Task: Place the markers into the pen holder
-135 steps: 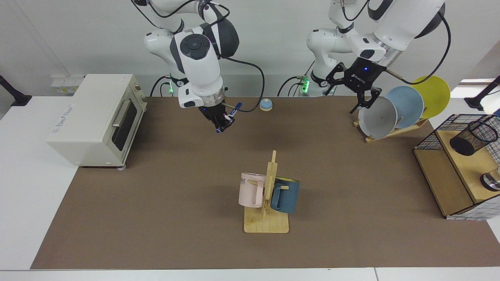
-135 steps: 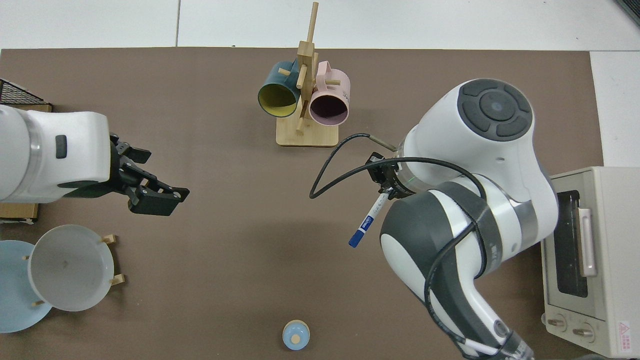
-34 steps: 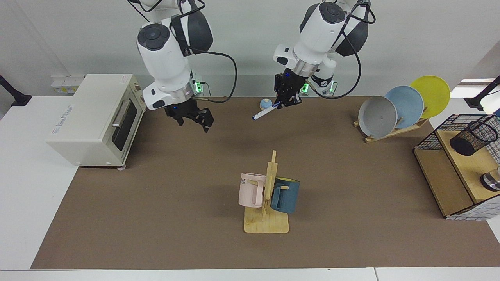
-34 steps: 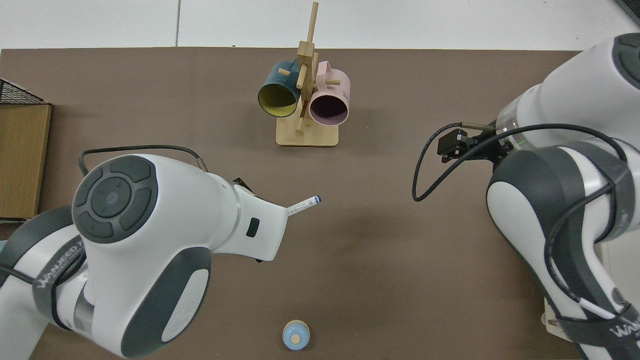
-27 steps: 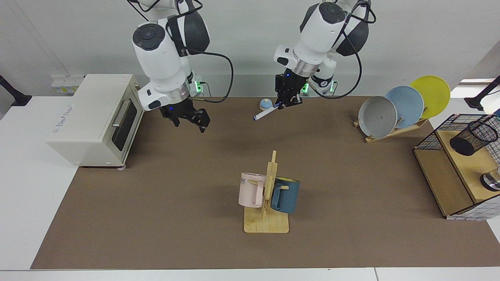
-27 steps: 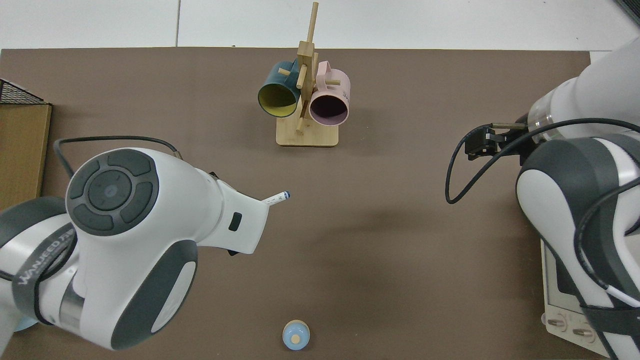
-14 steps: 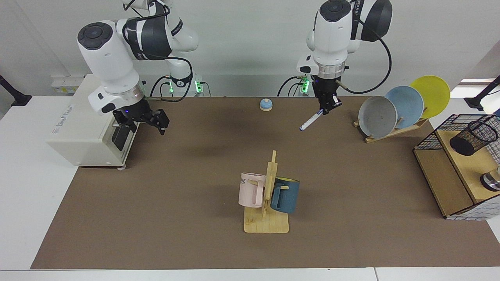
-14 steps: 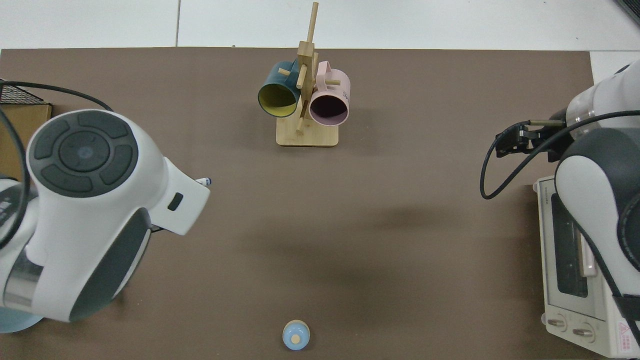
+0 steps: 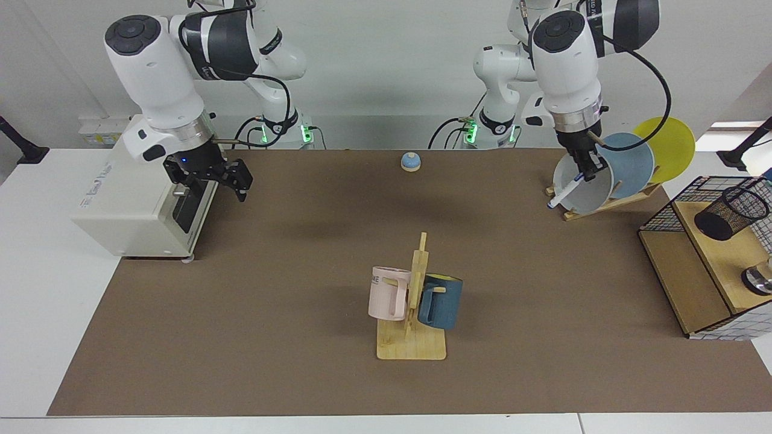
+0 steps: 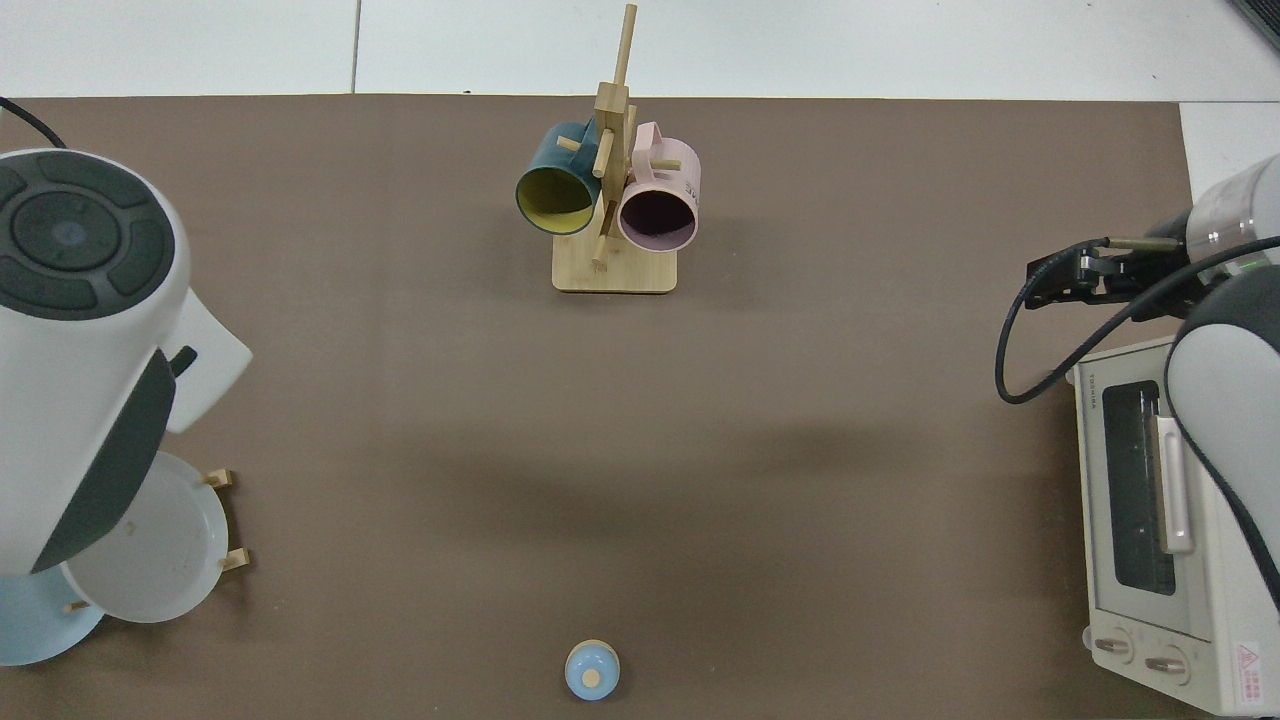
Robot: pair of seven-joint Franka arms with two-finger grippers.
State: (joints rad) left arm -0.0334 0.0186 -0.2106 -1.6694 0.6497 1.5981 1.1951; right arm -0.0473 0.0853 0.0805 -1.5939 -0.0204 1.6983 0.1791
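Observation:
The marker (image 9: 564, 191), white with a blue end, hangs slanted in the air in front of the grey plate. My left gripper (image 9: 588, 167) is shut on its upper end. The pen holder (image 9: 731, 211), a small black mesh cup, lies tilted on the wooden shelf at the facing view's far right, well apart from the marker. My right gripper (image 9: 208, 179) is open and holds nothing, just in front of the toaster oven; it also shows in the top view (image 10: 1052, 280). In the top view the left arm's body hides the marker and the left gripper.
A cream toaster oven (image 9: 142, 187) stands at the facing view's left. A wooden mug rack (image 9: 413, 346) with a pink and a blue mug stands mid-table. Three plates (image 9: 627, 160) lean in a rack behind the marker. A wire basket frame (image 9: 663, 214) edges the shelf. A small blue dome (image 9: 411, 161) sits at the back.
The left arm has carried the marker from the table's back middle toward the plates. The right gripper, which held the marker at first, has drawn back open to the toaster oven.

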